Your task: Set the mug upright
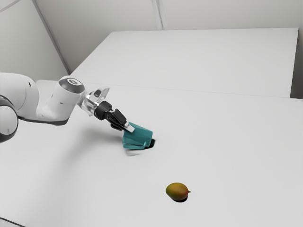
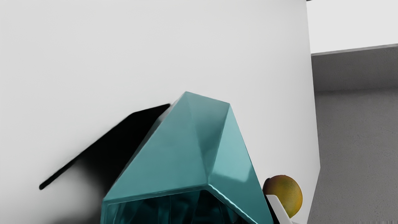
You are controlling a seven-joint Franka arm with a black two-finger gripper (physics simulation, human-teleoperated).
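Observation:
The gripper (image 1: 127,126) reaches down from the exterior view's left to the open end of the teal mug (image 1: 138,135). This mug is tipped over, its base toward the exterior view's right and its mouth toward the hand. In the wrist view the faceted mug (image 2: 186,149) shows its outer walls and part of its dark inside, and a pale part of the gripper (image 2: 277,209) lies along one outer wall. Whether the gripper holds the mug cannot be told, nor whether the mug touches the table all along its side.
A yellow-green and red mango (image 1: 177,191) lies on the white table (image 1: 227,137), apart from the mug and nearer the exterior camera. The wrist view also has the mango (image 2: 287,194), beyond the gripper, and the table's edge with a grey wall (image 2: 357,140) past it.

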